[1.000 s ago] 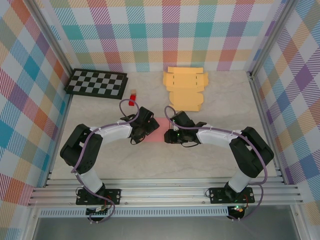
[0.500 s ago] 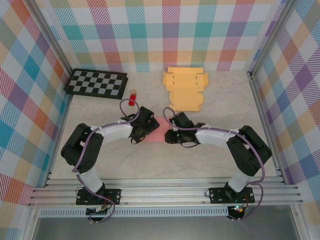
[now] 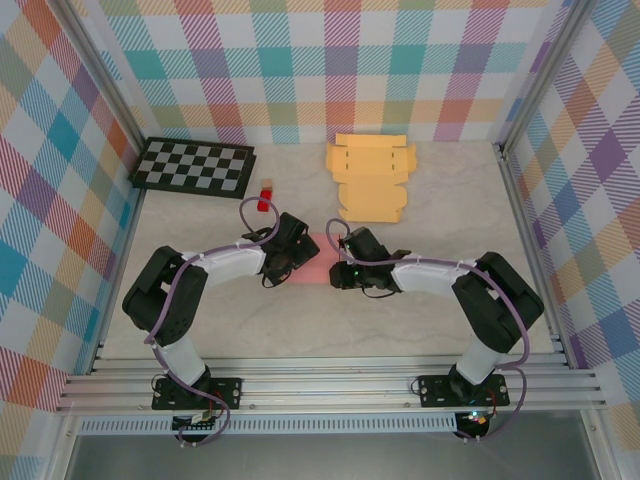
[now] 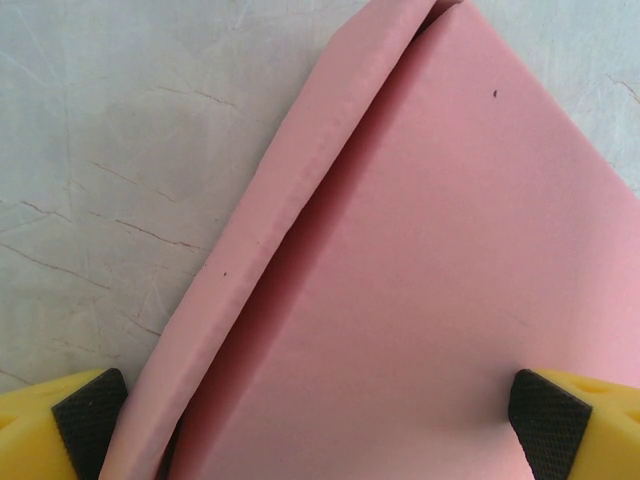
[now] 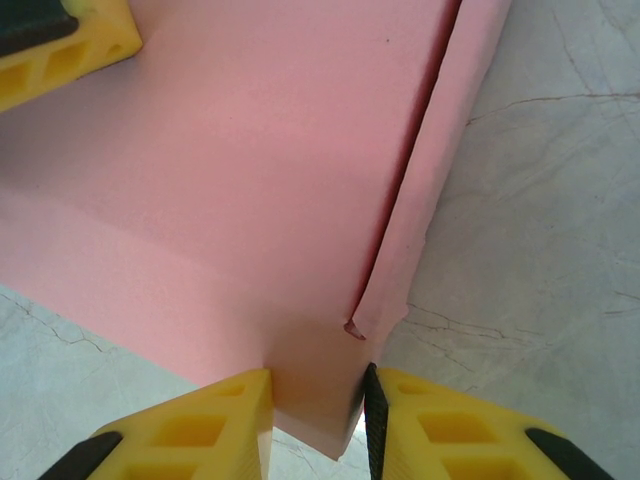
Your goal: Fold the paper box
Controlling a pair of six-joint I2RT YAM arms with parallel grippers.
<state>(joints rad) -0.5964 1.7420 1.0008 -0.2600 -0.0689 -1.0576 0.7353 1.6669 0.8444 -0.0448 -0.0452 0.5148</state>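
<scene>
Low at the pink box (image 4: 430, 250), left gripper (image 4: 318, 415) straddles it, right gripper (image 5: 315, 400) is part open at its corner.

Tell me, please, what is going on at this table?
The pink paper box lies flat, its side flaps creased. The right tool is part open at its edge beside one flap; the left tool straddles the other side, wide open. An orange blank lies farther back.
</scene>
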